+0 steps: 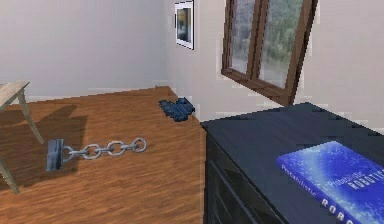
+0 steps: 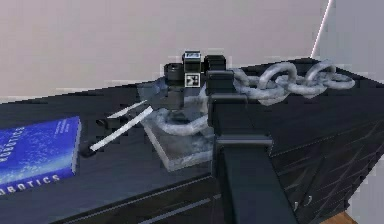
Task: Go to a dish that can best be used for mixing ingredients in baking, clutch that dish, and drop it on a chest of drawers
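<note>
The arm (image 2: 245,170) extends over the dark chest of drawers (image 2: 330,125). Left to right: blue book (image 2: 35,150), white stick (image 2: 120,128), then a grey shape (image 2: 175,135), possibly the dish, at the gripper (image 2: 165,95). Whether the jaws hold anything cannot be told. A chain (image 2: 290,80) lies far right. Judgement: arrival complete; drop unconfirmed.

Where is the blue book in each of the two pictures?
Forward view: the blue book lies at the lower right, on the chest of drawers.
Arm side view: the blue book lies at the left edge, on that same dark top.
Shared landmark: the chest of drawers' dark top.
</note>
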Tool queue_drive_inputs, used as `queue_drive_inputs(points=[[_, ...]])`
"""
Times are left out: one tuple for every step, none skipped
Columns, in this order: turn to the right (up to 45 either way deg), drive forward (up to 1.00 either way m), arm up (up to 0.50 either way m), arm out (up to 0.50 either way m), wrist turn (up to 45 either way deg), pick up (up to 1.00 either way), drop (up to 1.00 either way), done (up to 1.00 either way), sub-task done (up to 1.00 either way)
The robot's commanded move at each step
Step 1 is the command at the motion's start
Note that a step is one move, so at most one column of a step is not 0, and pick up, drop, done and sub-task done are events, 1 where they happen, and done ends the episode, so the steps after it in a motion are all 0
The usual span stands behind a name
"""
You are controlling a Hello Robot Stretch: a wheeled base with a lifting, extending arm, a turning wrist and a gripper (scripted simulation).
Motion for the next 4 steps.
queue_drive_inputs(points=[[0.0, 0.0, 0.0, 0.0, -36.0, 0.0, 0.0, 0.0, 0.0], [0.0, 0.0, 0.0, -0.28, 0.0, 0.0, 0.0, 0.0, 0.0], [0.0, 0.0, 0.0, 0.38, 0.0, 0.0, 0.0, 0.0, 0.0], [0.0, 0.0, 0.0, 0.0, 45.0, 0.0, 0.0, 0.0, 0.0]])
